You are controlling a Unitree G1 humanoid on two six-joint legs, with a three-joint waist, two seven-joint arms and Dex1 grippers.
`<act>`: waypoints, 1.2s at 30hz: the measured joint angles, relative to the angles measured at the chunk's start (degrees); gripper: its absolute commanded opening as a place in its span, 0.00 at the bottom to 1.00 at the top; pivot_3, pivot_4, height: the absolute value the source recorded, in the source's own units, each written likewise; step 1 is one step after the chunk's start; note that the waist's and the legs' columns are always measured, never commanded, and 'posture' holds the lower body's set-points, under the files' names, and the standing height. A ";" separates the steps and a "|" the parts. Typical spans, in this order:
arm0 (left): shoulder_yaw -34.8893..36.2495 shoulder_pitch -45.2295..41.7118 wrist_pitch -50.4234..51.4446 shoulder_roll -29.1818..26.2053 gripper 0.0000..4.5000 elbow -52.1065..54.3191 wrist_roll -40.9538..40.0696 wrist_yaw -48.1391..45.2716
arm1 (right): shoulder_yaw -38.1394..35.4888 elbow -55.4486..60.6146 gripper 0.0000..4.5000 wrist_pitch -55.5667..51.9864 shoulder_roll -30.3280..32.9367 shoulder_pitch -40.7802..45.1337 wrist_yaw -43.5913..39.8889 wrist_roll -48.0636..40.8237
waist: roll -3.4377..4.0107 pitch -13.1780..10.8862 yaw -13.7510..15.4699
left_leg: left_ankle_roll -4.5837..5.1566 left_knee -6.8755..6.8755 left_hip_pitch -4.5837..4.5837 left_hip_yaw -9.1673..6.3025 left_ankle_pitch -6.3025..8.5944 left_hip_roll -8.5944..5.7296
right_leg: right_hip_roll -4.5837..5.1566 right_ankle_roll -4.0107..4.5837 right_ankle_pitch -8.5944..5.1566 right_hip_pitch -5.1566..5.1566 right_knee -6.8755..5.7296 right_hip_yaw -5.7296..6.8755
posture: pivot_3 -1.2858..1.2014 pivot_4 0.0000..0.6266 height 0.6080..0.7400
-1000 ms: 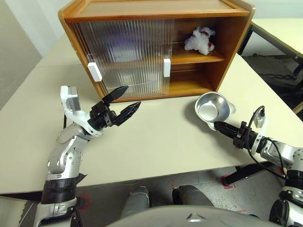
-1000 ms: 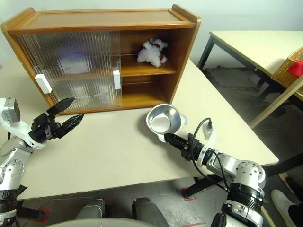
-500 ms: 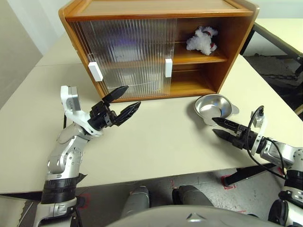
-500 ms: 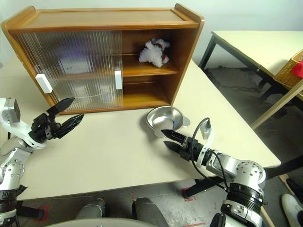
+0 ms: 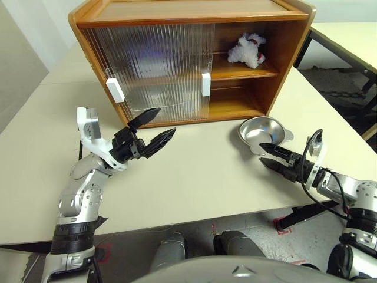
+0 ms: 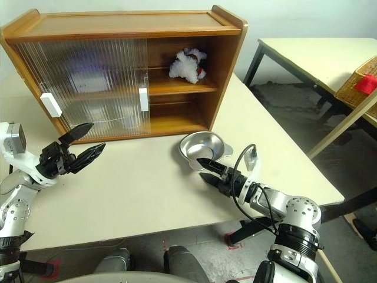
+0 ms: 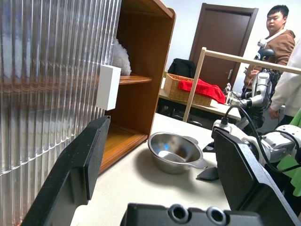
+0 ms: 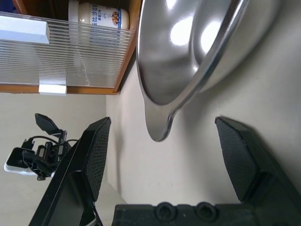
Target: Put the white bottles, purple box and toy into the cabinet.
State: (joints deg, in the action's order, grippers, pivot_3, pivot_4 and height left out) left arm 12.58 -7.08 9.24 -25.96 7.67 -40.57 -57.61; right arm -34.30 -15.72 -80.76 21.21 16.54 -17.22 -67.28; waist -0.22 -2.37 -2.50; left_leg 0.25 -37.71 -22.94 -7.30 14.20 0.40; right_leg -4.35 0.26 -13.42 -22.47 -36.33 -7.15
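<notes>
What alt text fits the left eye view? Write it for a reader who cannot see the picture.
A wooden cabinet stands on a pale table, its right side open, with a fluffy toy on the middle shelf. A steel bowl sits in front, the open right gripper just short of it; the open left gripper hovers before the ribbed doors.

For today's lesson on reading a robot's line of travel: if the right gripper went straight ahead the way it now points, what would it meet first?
The right gripper, its jaws open, points at the steel bowl directly ahead. It would probably meet the bowl's near rim or small handle first, well before the cabinet behind.
</notes>
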 measured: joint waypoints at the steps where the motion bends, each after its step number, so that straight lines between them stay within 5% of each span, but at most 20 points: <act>1: 0.00 0.01 0.00 0.00 1.00 0.00 0.01 0.00 | 0.15 -0.20 0.99 0.07 -0.04 0.20 -0.15 0.17 | 0.00 0.00 0.00 | 0.00 0.00 0.00 0.00 0.00 0.00 | 0.00 0.00 0.00 0.00 0.00 0.00 | 0.50 0.09 1.00; 7: 0.00 0.06 0.00 0.01 1.00 0.00 0.05 0.00 | 1.15 -0.69 0.99 0.68 -0.12 0.72 -1.29 0.89 | 0.00 0.00 0.02 | 0.00 0.01 -0.01 -0.01 0.00 0.00 | 0.00 0.02 0.00 -0.01 0.00 0.00 | 0.50 0.10 1.00; 10: 0.00 0.07 -0.01 0.02 1.00 0.00 0.06 0.02 | 1.42 -0.95 0.85 0.91 -0.12 0.72 -1.56 1.27 | 0.00 0.00 0.05 | 0.00 0.01 -0.03 -0.01 0.00 0.00 | 0.00 0.03 0.00 -0.03 0.00 0.00 | 0.50 0.10 1.00; 19: 0.01 0.08 -0.04 0.09 1.00 0.00 0.10 0.15 | 2.11 -2.31 0.11 0.88 -0.31 1.41 -3.21 2.43 | 0.02 -0.01 0.80 | 0.00 0.02 -0.12 0.00 0.00 0.00 | 0.00 0.03 -0.10 -0.08 0.01 0.00 | 0.50 0.10 1.00; 21: 0.01 0.08 -0.05 0.09 1.00 0.00 0.11 0.16 | 2.08 -2.15 0.01 0.85 -0.23 1.60 -3.93 2.33 | -0.07 0.03 0.66 | 0.00 -0.02 -0.08 0.01 0.00 0.00 | 0.00 0.02 -0.07 -0.03 0.02 -0.01 | 0.50 0.10 1.00; 36: -0.02 0.12 -0.12 0.09 1.00 -0.01 0.13 -0.18 | -1.28 -3.98 0.01 -0.34 -2.93 3.86 -2.40 -0.12 | -0.06 0.03 0.47 | -0.11 -0.03 -0.12 0.00 0.06 -0.03 | 0.02 0.10 0.05 -0.12 0.01 -0.04 | 0.50 0.09 1.00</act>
State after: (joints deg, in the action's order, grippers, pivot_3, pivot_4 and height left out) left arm 12.56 -6.96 9.12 -25.87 7.66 -40.44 -57.78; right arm -35.58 -19.70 -81.10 18.28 20.40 -19.61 -67.40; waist -0.28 -2.34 -2.03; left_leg 0.14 -37.74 -23.06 -7.30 14.26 0.37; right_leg -4.33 0.36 -13.37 -22.59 -36.31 -7.19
